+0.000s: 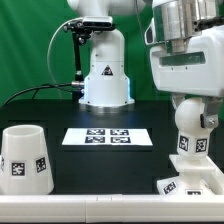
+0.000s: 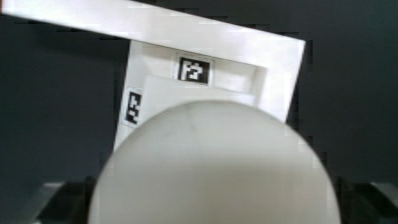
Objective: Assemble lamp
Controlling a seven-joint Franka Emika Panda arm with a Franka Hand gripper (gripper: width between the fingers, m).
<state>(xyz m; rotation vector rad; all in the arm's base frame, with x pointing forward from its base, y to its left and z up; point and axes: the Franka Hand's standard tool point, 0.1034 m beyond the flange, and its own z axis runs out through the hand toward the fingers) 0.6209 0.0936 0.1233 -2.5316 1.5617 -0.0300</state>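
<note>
My gripper (image 1: 193, 108) is open around the white round-headed bulb (image 1: 190, 138), which is upright with a tag on its side. In the wrist view the bulb's round head (image 2: 214, 165) fills the foreground, with dark fingers (image 2: 64, 200) showing at either side of it. The flat square base (image 2: 222, 60) lies on the black table right beneath the bulb, and it shows at the exterior view's lower right (image 1: 188, 187). I cannot tell whether the bulb touches the base's socket. The tapered shade (image 1: 25, 158) stands at the exterior view's lower left, far from the gripper.
The marker board (image 1: 107, 137) lies flat in the middle of the table. The arm's white pedestal (image 1: 104, 75) stands behind it, in front of a green backdrop. The arm's big white links (image 1: 185, 45) fill the exterior view's upper right.
</note>
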